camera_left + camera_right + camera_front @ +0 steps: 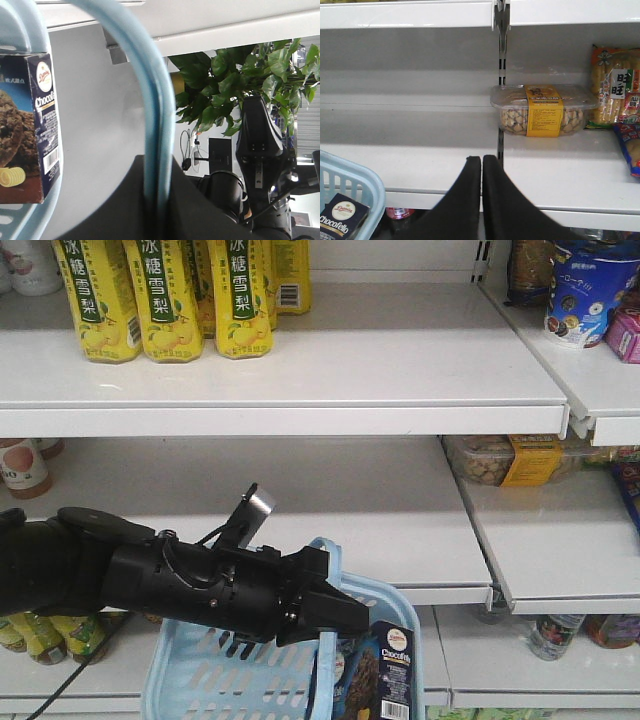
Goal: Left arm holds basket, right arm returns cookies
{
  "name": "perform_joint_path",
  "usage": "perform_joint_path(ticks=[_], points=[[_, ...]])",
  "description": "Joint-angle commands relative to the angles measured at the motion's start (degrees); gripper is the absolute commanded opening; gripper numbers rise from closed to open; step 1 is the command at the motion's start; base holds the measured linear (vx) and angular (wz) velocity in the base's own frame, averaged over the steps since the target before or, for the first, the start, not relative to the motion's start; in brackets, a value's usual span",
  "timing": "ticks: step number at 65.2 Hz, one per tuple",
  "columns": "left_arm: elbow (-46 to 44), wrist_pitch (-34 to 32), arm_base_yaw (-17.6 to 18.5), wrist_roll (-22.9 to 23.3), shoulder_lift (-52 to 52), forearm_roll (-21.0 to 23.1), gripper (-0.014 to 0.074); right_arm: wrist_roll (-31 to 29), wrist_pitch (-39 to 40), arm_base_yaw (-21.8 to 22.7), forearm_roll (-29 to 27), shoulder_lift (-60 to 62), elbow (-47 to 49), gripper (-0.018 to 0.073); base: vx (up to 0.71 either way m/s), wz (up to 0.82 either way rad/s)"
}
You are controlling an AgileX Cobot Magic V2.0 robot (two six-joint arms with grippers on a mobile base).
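The left fingers (338, 616) are clamped on the handle (328, 558) of the basket (200, 675), which the front view shows held up before the lower shelves. The cookies (388, 670) stand inside at its right end, so the holding half looks done and the return not yet begun. The right arm is out of this view. The middle shelf (350, 510) above the basket has a bare stretch.

The left wrist view adds what the front hides: the handle (150, 100) runs down between the dark fingers (120, 210), and the cookies (30, 125) stand upright inside the basket. What I take for the right arm (260, 145) is well apart, before a plant (240, 75).

Only the right wrist view shows the right fingers (467, 200), pressed together and holding nothing. They face the shelf (420, 145), with the basket (350, 175) and cookies (340, 222) low at left. Reaching, gripping and shelving remain.
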State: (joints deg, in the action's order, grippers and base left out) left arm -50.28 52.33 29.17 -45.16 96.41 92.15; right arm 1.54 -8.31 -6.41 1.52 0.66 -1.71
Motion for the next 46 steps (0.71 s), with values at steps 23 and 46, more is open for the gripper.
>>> perform_joint_path(ticks=[23,46], points=[[-1.76,3.65,0.06,-0.64,-2.79,4.25,-0.0006,-0.51,4.5,-0.04,0.22,0.53,0.03,-0.0008,0.06,0.01],[-1.76,3.65,0.06,-0.64,-2.79,4.25,-0.0006,-0.51,4.5,-0.04,0.22,0.53,0.03,-0.0008,0.04,0.02]])
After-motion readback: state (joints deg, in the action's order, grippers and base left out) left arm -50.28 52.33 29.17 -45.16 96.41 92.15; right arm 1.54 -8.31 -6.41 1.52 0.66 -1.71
